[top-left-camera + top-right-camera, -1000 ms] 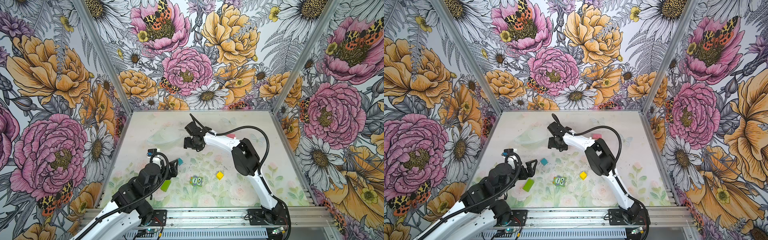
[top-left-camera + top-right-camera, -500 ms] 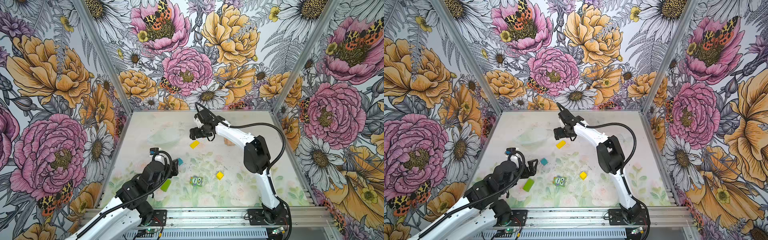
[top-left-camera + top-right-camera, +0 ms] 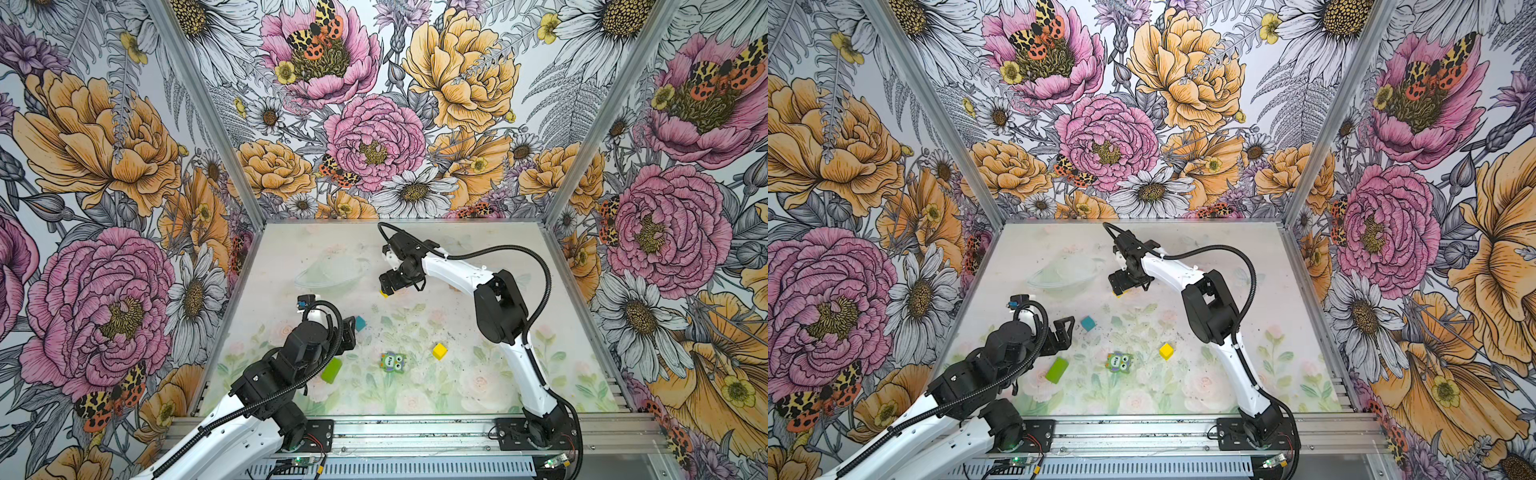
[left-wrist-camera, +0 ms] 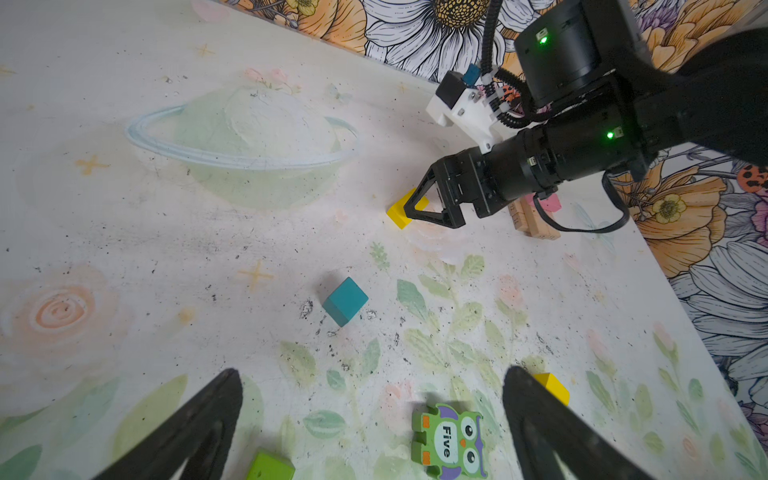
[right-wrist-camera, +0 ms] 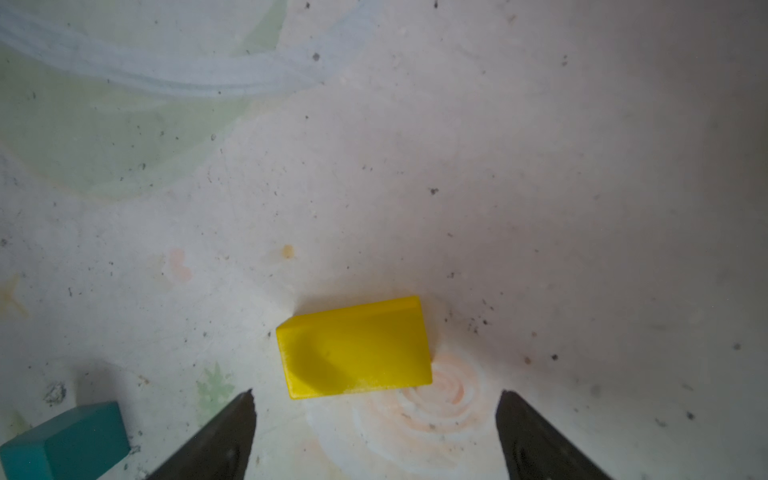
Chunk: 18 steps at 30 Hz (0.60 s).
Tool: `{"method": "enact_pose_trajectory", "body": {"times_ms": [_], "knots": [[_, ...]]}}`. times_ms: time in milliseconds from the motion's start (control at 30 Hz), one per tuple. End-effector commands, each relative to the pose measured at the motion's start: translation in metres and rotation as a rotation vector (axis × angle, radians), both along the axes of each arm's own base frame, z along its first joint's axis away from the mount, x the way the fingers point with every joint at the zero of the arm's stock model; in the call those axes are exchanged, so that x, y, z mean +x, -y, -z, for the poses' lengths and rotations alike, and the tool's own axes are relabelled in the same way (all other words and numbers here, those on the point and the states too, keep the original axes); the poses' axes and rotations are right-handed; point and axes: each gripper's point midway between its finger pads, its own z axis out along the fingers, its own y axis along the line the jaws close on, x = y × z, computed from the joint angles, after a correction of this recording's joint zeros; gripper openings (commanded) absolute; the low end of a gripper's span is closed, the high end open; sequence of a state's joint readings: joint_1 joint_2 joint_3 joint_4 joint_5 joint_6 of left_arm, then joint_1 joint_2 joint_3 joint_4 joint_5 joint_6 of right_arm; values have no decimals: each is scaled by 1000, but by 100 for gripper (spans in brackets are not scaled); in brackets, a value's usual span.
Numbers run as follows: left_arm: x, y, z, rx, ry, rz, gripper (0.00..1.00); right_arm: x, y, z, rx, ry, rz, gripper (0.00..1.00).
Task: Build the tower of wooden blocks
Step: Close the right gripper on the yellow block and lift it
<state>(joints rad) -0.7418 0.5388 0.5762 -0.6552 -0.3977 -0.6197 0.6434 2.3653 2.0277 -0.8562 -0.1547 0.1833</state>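
My right gripper (image 3: pixel 388 287) (image 5: pixel 374 399) is open just above the mat. A flat yellow block (image 5: pixel 355 347) (image 4: pixel 397 214) lies flat just beyond its fingertips, not between them. My left gripper (image 3: pixel 1065 328) (image 4: pixel 372 374) is open and empty near the front left. Ahead of it sit a teal block (image 3: pixel 360 323) (image 4: pixel 345 301), a green owl-printed block (image 3: pixel 392 362) (image 4: pixel 449 442), a lime-green block (image 3: pixel 1057 370) and a yellow cube (image 3: pixel 439 351). The tower (image 4: pixel 534 220) shows only in the left wrist view, as tan bars with a pink piece (image 4: pixel 549 203) on them, mostly hidden behind the right arm.
The mat (image 3: pixel 457 399) is walled by floral panels at the back and both sides. An aluminium rail (image 3: pixel 415 432) with both arm bases runs along the front. The right arm's elbow (image 3: pixel 500 307) hangs over the mat's right half.
Half a second ago the right gripper stood farther back with the flat yellow block in plain view; now it hangs over the block. Its jaws are wider than a second ago. The left arm shifted slightly.
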Motion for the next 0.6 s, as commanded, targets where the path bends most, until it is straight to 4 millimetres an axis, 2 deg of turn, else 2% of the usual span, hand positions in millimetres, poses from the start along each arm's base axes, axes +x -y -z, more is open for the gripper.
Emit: {"method": "enact_pose_trajectory", "body": {"times_ms": [0,200,567], "knots": [[3,-4,-13,-16,25,-29,99,4,-10,1,-4,30,-42,93],[3,-5,-13,-15,25,-33,99,3,-14,7,-17,34,-60,93],[4,-7,-11,-12,22,-38,99,6,-10,22,-67,39,-60,90]]}}
